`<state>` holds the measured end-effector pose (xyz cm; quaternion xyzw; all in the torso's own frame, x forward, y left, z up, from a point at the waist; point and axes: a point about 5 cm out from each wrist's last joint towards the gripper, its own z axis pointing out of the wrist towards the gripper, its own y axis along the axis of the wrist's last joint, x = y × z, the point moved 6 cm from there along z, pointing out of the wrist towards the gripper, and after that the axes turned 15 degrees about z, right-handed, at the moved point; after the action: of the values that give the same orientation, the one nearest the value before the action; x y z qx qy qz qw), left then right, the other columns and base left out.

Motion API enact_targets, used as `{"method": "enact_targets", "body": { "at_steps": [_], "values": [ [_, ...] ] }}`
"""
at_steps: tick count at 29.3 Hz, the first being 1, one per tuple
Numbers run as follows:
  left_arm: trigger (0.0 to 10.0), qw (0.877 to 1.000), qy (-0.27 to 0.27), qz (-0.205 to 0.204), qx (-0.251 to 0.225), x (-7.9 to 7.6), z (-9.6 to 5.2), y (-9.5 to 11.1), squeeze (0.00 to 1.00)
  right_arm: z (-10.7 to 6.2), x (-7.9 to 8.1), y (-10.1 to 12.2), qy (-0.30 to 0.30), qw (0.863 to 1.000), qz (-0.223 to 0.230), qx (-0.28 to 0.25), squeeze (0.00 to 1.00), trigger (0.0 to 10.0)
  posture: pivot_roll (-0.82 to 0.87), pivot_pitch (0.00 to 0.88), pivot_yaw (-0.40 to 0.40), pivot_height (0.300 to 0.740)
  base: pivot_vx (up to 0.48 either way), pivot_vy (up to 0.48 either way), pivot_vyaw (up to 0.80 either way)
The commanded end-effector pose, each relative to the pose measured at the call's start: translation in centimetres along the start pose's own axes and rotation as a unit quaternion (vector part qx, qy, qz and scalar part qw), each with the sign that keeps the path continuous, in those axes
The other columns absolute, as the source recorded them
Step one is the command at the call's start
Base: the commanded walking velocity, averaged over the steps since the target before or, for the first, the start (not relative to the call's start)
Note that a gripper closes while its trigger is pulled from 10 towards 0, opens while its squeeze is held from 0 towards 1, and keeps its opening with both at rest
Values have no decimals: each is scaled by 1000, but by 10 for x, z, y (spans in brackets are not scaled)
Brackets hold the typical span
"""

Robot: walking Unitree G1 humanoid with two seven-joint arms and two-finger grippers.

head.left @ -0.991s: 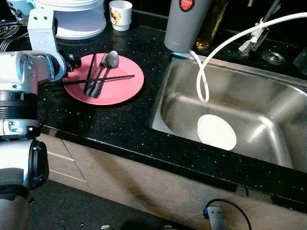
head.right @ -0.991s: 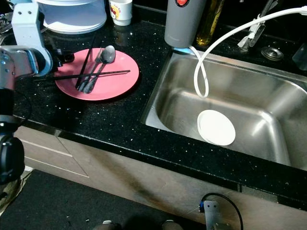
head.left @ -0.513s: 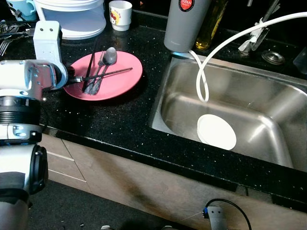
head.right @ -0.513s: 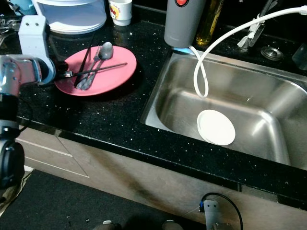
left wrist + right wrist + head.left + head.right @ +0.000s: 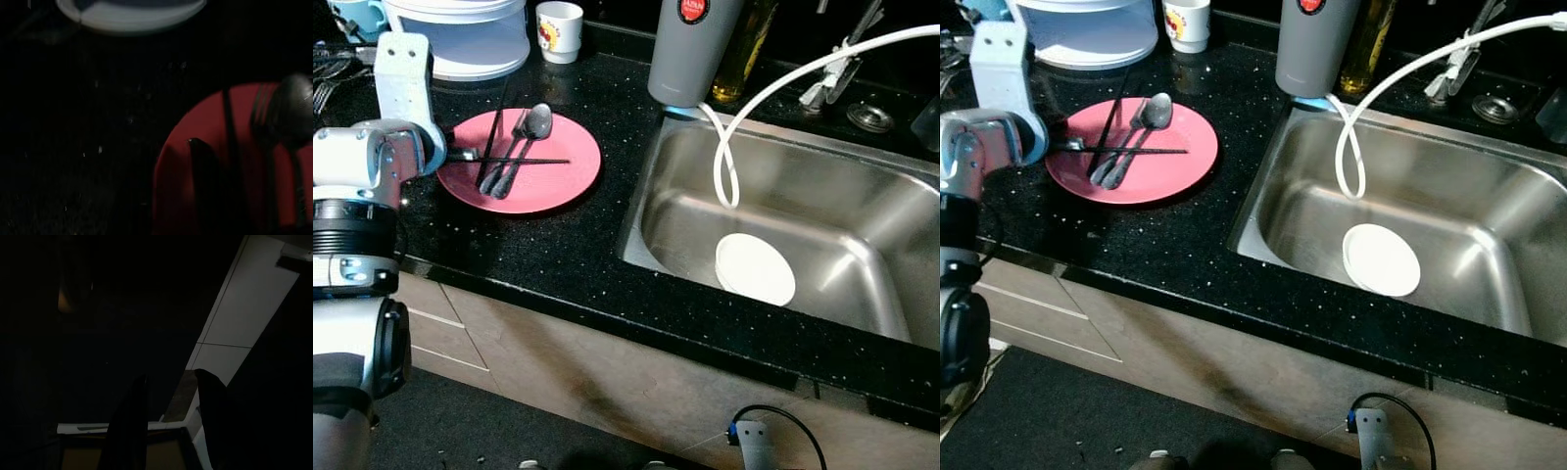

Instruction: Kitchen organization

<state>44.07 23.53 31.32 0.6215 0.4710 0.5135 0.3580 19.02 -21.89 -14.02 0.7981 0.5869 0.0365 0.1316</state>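
A pink plate (image 5: 553, 181) lies on the black countertop (image 5: 538, 255), left of the sink. On it lie a spoon (image 5: 539, 120), a fork (image 5: 521, 125) and one black chopstick (image 5: 497, 137). A second chopstick (image 5: 524, 160) lies across them. My left gripper (image 5: 450, 154) sits at the plate's left rim, open, its fingers astride the rim. In the left wrist view one black finger (image 5: 201, 186) hangs over the plate (image 5: 176, 196). My right gripper (image 5: 168, 406) hangs idle in the dark, fingers apart.
A steel sink (image 5: 862, 196) holds a small white dish (image 5: 756, 269) and a looping white hose (image 5: 724, 166). At the back stand a grey bottle (image 5: 690, 49), a mug (image 5: 559, 29) and a white container (image 5: 470, 34). Loose cutlery (image 5: 328, 88) lies far left.
The left gripper shifted back and forth at the plate's rim with the crosswise chopstick. Its far end tilted up half a second ago and now lies level.
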Motion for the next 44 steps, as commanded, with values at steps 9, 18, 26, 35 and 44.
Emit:
{"method": "enact_targets", "body": {
  "at_steps": [9, 18, 26, 35, 44],
  "values": [
    [10000, 999, -37, 27, 9, -14, 2, -5, 1000, 0, -3, 3, -3, 1000, -8, -8, 0, 10000, 99, 160, -41, 740, 0, 0, 0],
    [10000, 999, -44, 23, 17, -9, 2, -7, 1000, 0, -4, 2, -3, 1000, -13, -7, 0, 10000, 106, 154, -44, 740, 0, 0, 0],
    [10000, 998, -31, 17, 49, -13, 16, -35, 0, 1, -4, 1, -4, 1000, -12, -7, 0, 10000, 95, 152, -40, 740, 0, 0, 0],
    [10000, 997, -2, 73, 22, -11, 18, -17, 0, 1, -4, -2, -4, 1000, -10, -6, 0, 10000, 91, 159, -34, 740, 0, 0, 0],
    [10000, 994, 10, 77, -73, -11, 11, 32, 0, 1, -3, -3, -3, 1000, -11, -5, 0, 10000, 94, 171, -30, 740, 0, 0, 0]
  ]
}}
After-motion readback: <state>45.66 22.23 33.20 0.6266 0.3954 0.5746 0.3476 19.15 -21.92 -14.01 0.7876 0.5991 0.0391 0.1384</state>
